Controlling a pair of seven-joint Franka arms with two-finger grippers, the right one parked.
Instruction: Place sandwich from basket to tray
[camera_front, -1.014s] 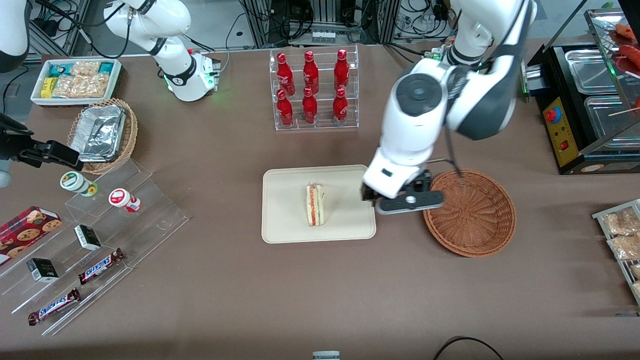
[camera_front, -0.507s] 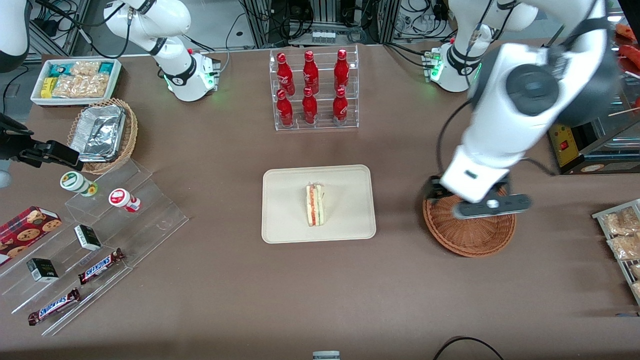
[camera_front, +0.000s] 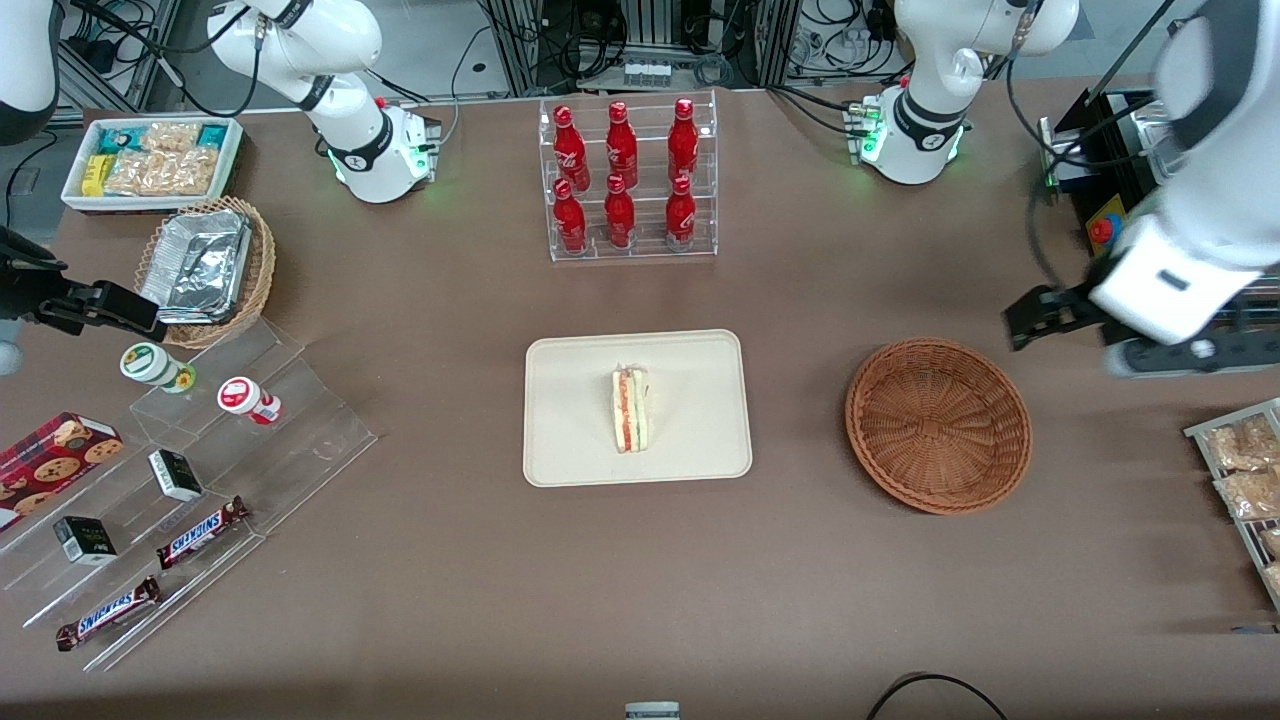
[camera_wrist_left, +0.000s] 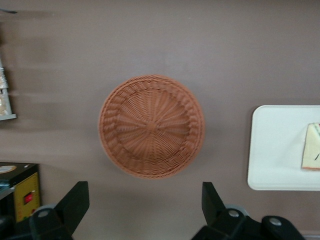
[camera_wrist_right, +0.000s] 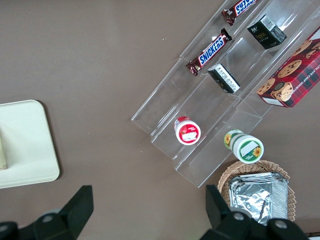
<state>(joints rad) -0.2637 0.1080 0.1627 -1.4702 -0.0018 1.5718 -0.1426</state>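
Note:
The sandwich (camera_front: 630, 410), a pale wedge with red and green filling along its cut edge, lies on the cream tray (camera_front: 570, 400) near its middle. It also shows in the left wrist view (camera_wrist_left: 311, 152) on the tray (camera_wrist_left: 275, 150). The reddish-brown wicker basket (camera_front: 938, 425) is empty and sits beside the tray, toward the working arm's end; the left wrist view looks down into the basket (camera_wrist_left: 151, 126). My left gripper (camera_front: 1045, 318) is open and empty, raised above the table past the basket toward the working arm's end. It also shows in its own wrist view (camera_wrist_left: 143, 200).
A clear rack of red bottles (camera_front: 625, 180) stands farther from the front camera than the tray. A black machine (camera_front: 1170, 200) and a rack of snack packets (camera_front: 1245, 480) sit at the working arm's end. A clear stepped shelf (camera_front: 200, 450), a tan foil-tray basket (camera_front: 205, 265) and a white snack box (camera_front: 150, 160) are toward the parked arm's end.
My left gripper swung from the tray's edge, over the basket, out toward the working arm's end of the table. The sandwich stayed on the tray.

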